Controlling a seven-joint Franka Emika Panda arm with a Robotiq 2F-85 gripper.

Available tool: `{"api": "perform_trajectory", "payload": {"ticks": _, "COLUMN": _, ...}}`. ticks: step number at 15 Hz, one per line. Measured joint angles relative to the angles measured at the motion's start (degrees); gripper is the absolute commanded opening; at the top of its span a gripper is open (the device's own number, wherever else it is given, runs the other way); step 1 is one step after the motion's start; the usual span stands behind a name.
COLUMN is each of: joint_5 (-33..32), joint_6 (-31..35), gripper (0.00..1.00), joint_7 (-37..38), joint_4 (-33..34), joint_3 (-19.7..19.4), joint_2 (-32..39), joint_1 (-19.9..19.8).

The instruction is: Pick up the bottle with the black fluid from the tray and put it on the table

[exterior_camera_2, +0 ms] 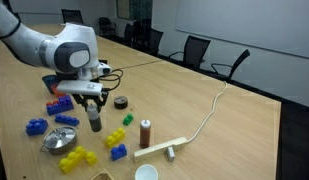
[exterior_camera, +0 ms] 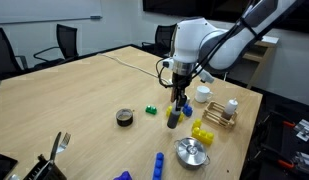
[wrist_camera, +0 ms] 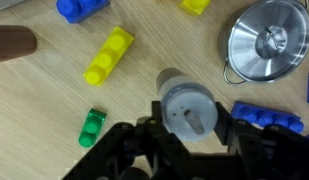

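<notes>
Squinting at the wrist view: the fingers (wrist_camera: 230,128) are clamped on either side of the bottle with the black fluid (wrist_camera: 186,105), and its grey cap faces straight up at the camera. Is it anywhere near the tray, though?

@OP nope, well apart. In an exterior view the tray (exterior_camera: 222,118) sits off toward the far side of the bench (exterior_camera: 84,90), near a white cup (exterior_camera: 203,93). The bottle is upright under the arm, out among the toy blocks, between a green block (exterior_camera: 151,110) and some yellow blocks (exterior_camera: 202,132).

OP here: so is it down on the bench or lifted?

@OP lifted. Its base is clear of the wood. The grip looks solid, with a finger snug against each side of the body just under the cap.

Other stuff around it:
- A small steel pot (wrist_camera: 269,40) is close by.
- Blue blocks (wrist_camera: 266,117) are just beside the bottle in the wrist view.
- A black round thing (exterior_camera: 124,118) lies further out, past the green block.
- A reddish-brown bottle (exterior_camera_2: 145,132) stands right at the tray. No idea whether it's in it or just behind it.
</notes>
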Motion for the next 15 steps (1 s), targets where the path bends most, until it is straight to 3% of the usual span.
{"api": "perform_trajectory", "payload": {"ticks": 5, "joint_5": -1.6, "joint_6": -4.2, "gripper": 0.27, "joint_7": -1.6, "joint_4": 4.5, "joint_3": 0.0, "joint_2": 5.2, "joint_1": 0.1}}
{"api": "perform_trajectory", "payload": {"ticks": 7, "joint_5": -1.6, "joint_6": -6.0, "gripper": 0.65, "joint_7": -2.1, "joint_4": 5.9, "joint_3": 0.0, "joint_2": 6.5, "joint_1": 0.1}}
{"api": "perform_trajectory", "payload": {"ticks": 8, "joint_5": -1.6, "joint_6": -6.8, "gripper": 0.78, "joint_7": -2.3, "joint_4": 6.5, "joint_3": 0.0, "joint_2": 7.0, "joint_1": 0.1}}
{"api": "perform_trajectory", "payload": {"ticks": 11, "joint_5": -1.5, "joint_6": -9.3, "gripper": 0.98, "joint_7": -2.4, "joint_4": 7.6, "joint_3": 0.0, "joint_2": 7.7, "joint_1": -0.2}}
{"api": "perform_trajectory", "payload": {"ticks": 15, "joint_5": -1.4, "joint_6": -11.1, "gripper": 1.00, "joint_7": -2.4, "joint_4": 8.8, "joint_3": -0.2, "joint_2": 7.3, "joint_1": -1.1}}
